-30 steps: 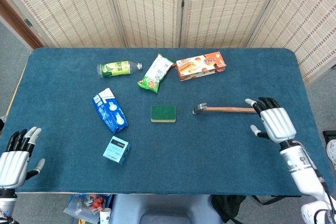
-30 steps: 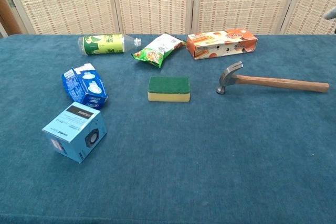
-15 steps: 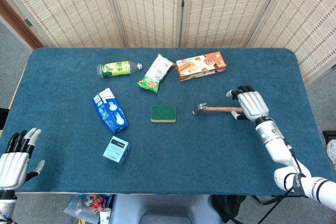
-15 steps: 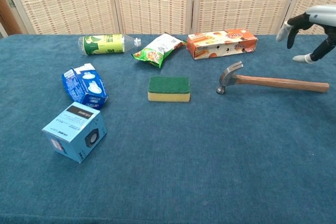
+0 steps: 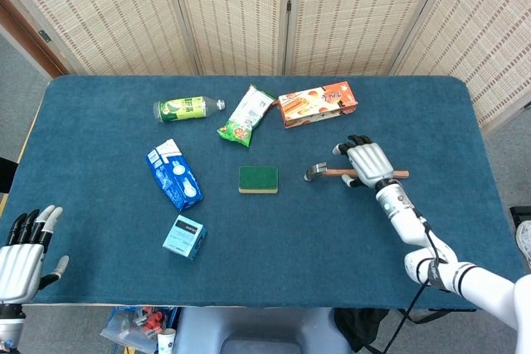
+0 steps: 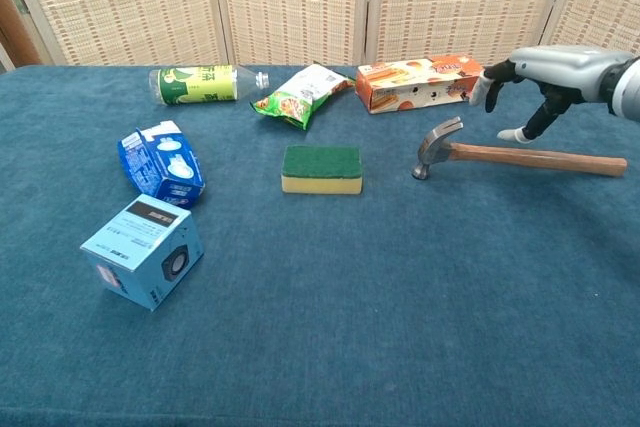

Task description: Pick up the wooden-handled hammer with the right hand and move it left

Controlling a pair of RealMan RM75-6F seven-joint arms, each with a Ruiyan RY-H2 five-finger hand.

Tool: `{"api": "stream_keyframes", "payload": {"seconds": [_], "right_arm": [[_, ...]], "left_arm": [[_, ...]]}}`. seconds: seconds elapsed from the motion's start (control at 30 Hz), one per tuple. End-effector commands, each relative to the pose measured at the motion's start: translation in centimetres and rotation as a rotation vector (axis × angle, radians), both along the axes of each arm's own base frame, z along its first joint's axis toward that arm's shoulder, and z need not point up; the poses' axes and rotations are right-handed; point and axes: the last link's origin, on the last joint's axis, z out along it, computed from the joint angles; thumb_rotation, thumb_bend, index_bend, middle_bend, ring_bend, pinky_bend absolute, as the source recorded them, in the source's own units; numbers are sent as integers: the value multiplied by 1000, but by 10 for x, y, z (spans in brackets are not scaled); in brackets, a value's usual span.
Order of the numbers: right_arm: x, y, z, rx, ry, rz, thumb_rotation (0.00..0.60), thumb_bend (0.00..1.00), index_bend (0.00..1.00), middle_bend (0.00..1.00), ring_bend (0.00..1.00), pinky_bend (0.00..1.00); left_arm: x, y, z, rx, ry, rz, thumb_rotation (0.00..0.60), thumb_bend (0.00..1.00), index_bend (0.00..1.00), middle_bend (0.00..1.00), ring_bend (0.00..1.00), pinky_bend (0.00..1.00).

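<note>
The wooden-handled hammer (image 6: 520, 154) lies flat on the blue table (image 6: 400, 327), right of centre, head pointing left toward the green-and-yellow sponge (image 6: 321, 168) and handle running off to the right. It sits exactly where it did a second ago; only your arm has moved.

Your right hand (image 6: 535, 75) has swept in from the right edge of the table and now hovers over the handle, just right of the steel head. In the chest view its fingers are spread and curved downward, with clear space between the fingertips and the wood, so it holds nothing yet. In the head view the same hand (image 5: 367, 163) covers the middle of the handle, the butt end showing past it on the right.

That puts you at the end of the reach, with the grasp not begun. You likely need to come straight down and wrap the handle. You are close to the head, which probably helps balance on the lift.

Going left, the sponge is the nearest thing in the way, with the orange snack box (image 6: 423, 83) just beyond the hammer on the far side; lift before you carry.

Your left hand (image 5: 20, 256) rests open, fingers apart, off the near left corner.
</note>
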Motion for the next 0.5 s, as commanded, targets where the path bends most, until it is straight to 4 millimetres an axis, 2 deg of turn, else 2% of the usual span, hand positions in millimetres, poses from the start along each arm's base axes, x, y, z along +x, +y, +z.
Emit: {"api": "stream_keyframes", "payload": {"seconds": [0.03, 0.5], "right_arm": [[1, -1, -11, 26, 9, 3, 600, 285, 284, 304, 93, 115], [-2, -7, -34, 71, 34, -19, 600, 285, 284, 304, 93, 114]], "left_arm": [[-1, -1, 1, 3, 0, 4, 600, 306, 2, 0, 0, 0], [-5, -3, -2, 1, -6, 15, 600, 306, 2, 0, 0, 0]]}}
